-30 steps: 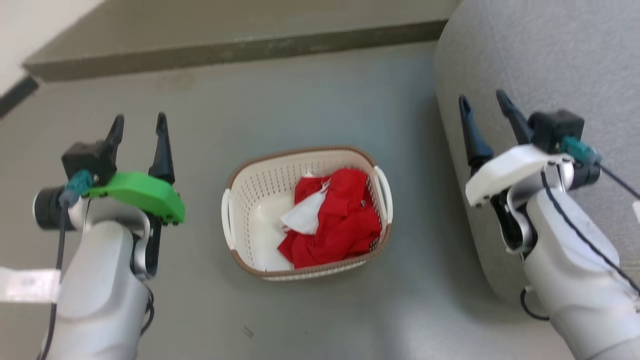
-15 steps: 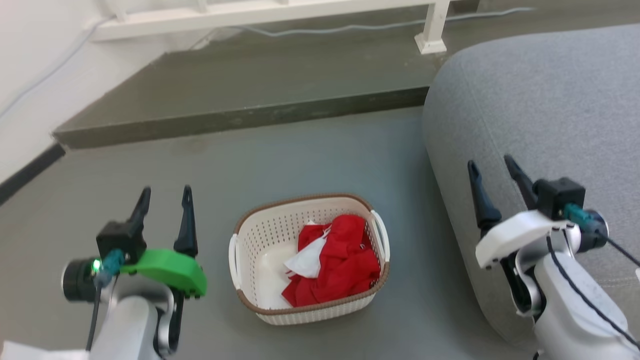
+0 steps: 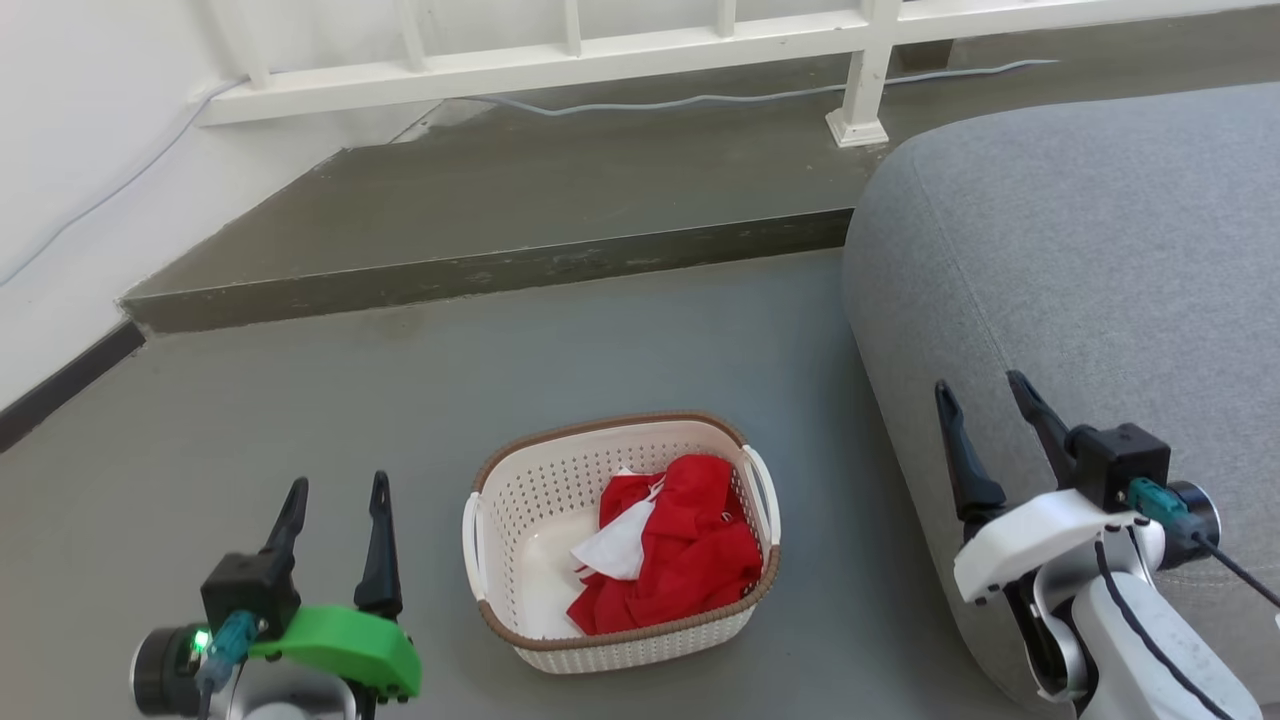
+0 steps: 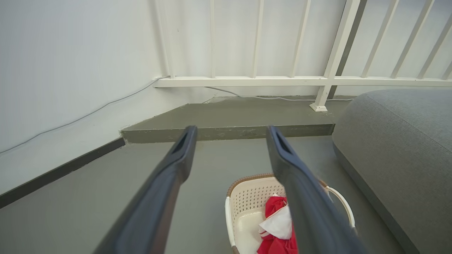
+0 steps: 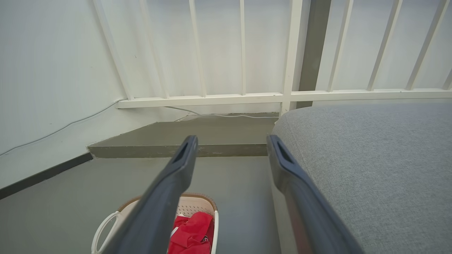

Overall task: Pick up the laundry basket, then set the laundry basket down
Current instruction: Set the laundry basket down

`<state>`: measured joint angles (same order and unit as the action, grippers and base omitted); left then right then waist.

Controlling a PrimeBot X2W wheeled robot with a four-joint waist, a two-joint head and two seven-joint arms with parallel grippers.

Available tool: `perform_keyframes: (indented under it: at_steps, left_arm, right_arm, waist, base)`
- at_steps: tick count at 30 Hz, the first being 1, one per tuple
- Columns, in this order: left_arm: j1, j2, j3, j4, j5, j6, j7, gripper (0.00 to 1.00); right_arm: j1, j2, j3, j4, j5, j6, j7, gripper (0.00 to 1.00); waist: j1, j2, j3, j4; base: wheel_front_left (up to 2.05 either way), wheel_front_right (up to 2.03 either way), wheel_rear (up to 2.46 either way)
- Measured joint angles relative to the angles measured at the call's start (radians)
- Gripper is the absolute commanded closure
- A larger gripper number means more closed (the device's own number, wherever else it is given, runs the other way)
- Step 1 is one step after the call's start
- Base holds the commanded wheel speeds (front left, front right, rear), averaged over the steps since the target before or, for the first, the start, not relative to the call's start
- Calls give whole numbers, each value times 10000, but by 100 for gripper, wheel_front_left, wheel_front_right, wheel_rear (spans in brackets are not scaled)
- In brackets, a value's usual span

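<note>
Underfoot, the smooth grey concrete floor spreads across the scene, with a big rounded grey fabric cushion seat on the robot's right. Beyond them lie a low raised concrete step and a white painted railing of slim upright bars. The laundry basket, a small cream-white perforated plastic tub with a brown woven-look rim, stands upright on the floor between the two arms and near the seat's edge, apart from it. A white handle curves on each of its short sides. A crumpled red cloth fills the basket's right half, and a smaller white cloth lies against it. The left gripper, on a green mount, is above the floor just left of the basket, its two dark fingers parted with a moderate, empty gap, touching nothing. The right gripper, on a white mount, shows against the seat's rounded edge, its fingers spread about as far and gripping nothing; both wrist views show bare space between the fingers.
</note>
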<state>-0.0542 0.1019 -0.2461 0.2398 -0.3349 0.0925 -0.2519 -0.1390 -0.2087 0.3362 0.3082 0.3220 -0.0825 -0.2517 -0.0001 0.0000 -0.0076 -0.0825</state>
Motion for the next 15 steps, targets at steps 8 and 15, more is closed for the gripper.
perform_keyframes:
  at_steps: [8, 15]
  left_arm:
    - [700, -36, 119, -497, 56, 59, 0, 0]
    - [1039, -123, 161, -752, 94, 98, 0, 0]
  right_arm:
    - [494, -61, -86, -422, -169, -163, 0, 0]
    - [868, -63, -207, -648, -240, -213, 0, 0]
  waist:
    - [0, 0, -7, 22]
    - [0, 0, 17, 30]
  base:
    - [0, 0, 0]
    - [0, 0, 0]
